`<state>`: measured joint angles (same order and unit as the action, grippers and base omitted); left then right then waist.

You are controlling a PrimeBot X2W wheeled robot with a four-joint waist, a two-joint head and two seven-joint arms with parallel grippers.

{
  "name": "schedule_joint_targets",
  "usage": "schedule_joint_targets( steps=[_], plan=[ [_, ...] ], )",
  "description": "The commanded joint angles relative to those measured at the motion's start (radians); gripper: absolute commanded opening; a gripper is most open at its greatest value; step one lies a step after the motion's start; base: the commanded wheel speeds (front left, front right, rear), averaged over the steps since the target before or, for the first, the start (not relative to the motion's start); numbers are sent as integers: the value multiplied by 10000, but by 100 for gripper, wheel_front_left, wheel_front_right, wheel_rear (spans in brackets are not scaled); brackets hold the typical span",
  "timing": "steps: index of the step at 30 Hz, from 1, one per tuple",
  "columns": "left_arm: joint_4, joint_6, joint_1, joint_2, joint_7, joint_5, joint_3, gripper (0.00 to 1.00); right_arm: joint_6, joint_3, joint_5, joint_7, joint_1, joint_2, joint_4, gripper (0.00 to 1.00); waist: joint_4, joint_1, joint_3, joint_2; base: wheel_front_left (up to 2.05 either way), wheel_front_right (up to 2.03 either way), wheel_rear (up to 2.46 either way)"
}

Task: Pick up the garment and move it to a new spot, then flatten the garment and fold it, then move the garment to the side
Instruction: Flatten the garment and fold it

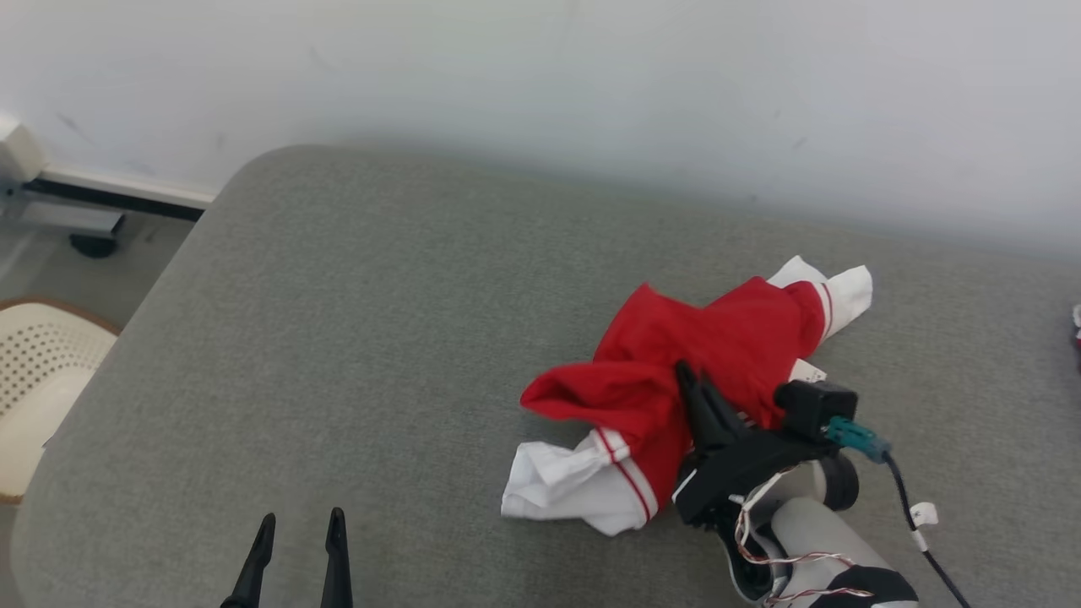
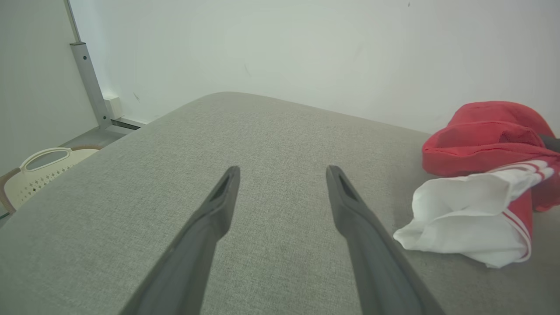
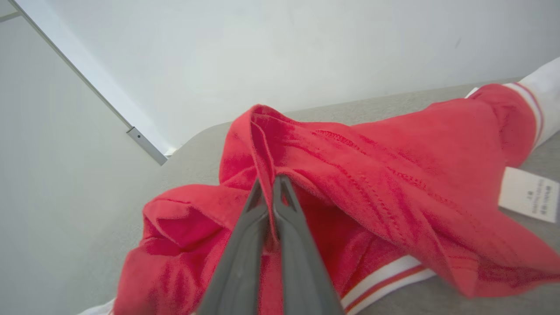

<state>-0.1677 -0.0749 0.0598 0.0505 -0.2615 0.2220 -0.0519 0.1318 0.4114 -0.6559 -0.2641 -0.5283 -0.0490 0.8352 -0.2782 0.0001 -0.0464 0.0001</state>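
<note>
The garment [image 1: 676,371] is a crumpled red top with white, red-striped sleeve ends, lying on the right half of the grey cushion [image 1: 380,338]. My right gripper [image 1: 686,376] reaches into its middle from the lower right. In the right wrist view that gripper [image 3: 269,186] is shut on a raised fold of the red garment [image 3: 372,175]. My left gripper [image 1: 300,528] sits near the cushion's front edge, well to the left of the cloth. Its fingers [image 2: 221,197] stand open above bare cushion, with the garment [image 2: 481,175] off to their right.
A cream perforated basket [image 1: 38,380] stands on the floor left of the cushion. A white wall runs close behind the cushion. A metal post [image 2: 89,83] rises at the far left. A white care label [image 3: 529,194] hangs from the garment.
</note>
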Motion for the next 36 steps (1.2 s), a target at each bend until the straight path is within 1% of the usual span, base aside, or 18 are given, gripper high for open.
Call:
schedule_joint_targets(
  steps=[1,2,3,8,13,16,18,22,23,24,26,28,33,36],
  plan=[
    [58,-20,141,-6,-26,30,64,100,-19,-473,459,-23,306,-25,-541,0,460,-1,255,-1,0,0,0],
    [58,-17,202,-4,-26,13,74,100,-19,-698,687,-25,438,-30,-832,0,586,-1,295,-1,0,0,0],
    [58,-17,202,-4,-26,13,74,100,-19,-698,687,-25,438,-30,-832,0,586,-1,295,-1,0,0,0],
    [58,0,283,-4,-26,109,54,100,-19,-1543,1350,-24,1386,-296,-2564,0,1208,-1,489,-1,0,0,0],
    [72,29,390,-4,-26,224,-78,100,-19,-2293,1234,-24,2815,-637,-3780,0,1713,-1,538,-1,0,0,0],
    [112,108,377,-3,-26,321,-112,100,-19,-2681,1236,-23,3700,-755,-3923,0,1977,-1,443,-1,0,0,0],
    [77,94,309,-4,-26,346,-191,100,-19,-2886,1562,-24,4102,-911,-3879,0,2089,-1,350,-1,0,0,0],
    [63,83,173,-3,-24,403,-188,100,-19,-3233,1441,-24,4554,-625,-3547,0,2314,-1,153,-1,0,0,0],
    [49,69,134,0,-24,393,-195,100,-19,-3296,1556,-24,4552,-624,-3511,42,2361,-1,107,-1,0,0,0],
    [36,64,84,-3,-24,390,-235,100,-19,-3352,1615,-24,4529,-594,-3528,100,2396,-1,64,-1,0,0,0],
    [29,33,-11,0,-24,390,-270,100,-19,-3492,1816,-24,4423,-508,-3782,100,2481,-1,-19,-1,0,0,0],
    [10,-9,-83,-1,-26,390,-324,100,-19,-3831,2074,-23,4392,-431,-4309,100,2548,-1,-72,-1,0,0,0],
    [0,-71,-338,-1,-24,317,-490,100,-19,-4711,2577,-21,4878,-158,-6095,100,2716,-1,-122,-1,0,0,0],
    [-54,-163,-591,-1,-24,239,-712,100,-19,-4783,2824,-23,5068,-68,-6912,100,2876,-1,-168,-1,0,0,0]
  ],
)
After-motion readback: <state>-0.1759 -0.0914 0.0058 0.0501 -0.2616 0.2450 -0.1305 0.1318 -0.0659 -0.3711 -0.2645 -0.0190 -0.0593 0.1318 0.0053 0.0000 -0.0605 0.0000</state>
